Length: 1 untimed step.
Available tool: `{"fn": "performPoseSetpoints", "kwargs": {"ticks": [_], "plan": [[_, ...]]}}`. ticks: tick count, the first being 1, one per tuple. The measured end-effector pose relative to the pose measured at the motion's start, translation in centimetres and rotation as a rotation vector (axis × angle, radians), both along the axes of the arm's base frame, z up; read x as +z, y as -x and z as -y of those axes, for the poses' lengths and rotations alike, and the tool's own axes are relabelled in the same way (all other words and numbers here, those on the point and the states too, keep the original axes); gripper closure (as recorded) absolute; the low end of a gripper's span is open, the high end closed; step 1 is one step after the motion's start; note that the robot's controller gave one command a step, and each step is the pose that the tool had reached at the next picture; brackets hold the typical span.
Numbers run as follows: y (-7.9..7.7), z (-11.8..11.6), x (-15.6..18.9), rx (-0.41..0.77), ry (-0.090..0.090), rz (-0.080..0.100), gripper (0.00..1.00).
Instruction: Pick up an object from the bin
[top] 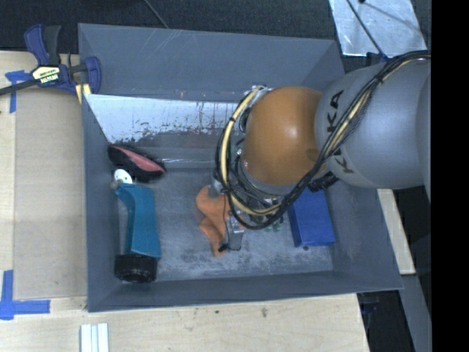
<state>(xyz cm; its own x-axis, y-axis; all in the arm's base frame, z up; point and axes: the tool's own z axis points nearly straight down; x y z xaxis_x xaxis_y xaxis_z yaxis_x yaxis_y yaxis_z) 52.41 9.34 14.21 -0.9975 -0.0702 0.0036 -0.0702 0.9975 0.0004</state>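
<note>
The end effector [232, 239] hung low in the middle of the bin [205, 61], its tip right at the lower right edge of a crumpled orange thing [210, 210]. This thing looked soft, like a rag or a scrap of rubber, and lay on the bin's floor somewhat toward the lower wall in the view. As the nearest thing by far, it was most likely the one to be picked. Coming at it from the edge would suit a limp heap, where a fold can be pinched. Whether the end effector was released, clenched or already grasping the orange thing could not be told, because the wrist's orange cover [282, 134] and its looped cables hid the meeting point.

A flat blue block [311, 218] lay just to the right, apart from the orange thing, with the end effector between the two. It seemed the only neighbour close enough to be bumped. By the left wall lay a teal bottle with a black cap [139, 229], and above it a black and pink thing [135, 161]. Both were well apart and out of the way.
</note>
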Motion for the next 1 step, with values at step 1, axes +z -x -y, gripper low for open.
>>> {"fn": "performPoseSetpoints", "kwargs": {"ticks": [1], "plan": [[-3.69, 1.22, -2.44, 0.035, -0.001, 0.009, 0.00]]}}
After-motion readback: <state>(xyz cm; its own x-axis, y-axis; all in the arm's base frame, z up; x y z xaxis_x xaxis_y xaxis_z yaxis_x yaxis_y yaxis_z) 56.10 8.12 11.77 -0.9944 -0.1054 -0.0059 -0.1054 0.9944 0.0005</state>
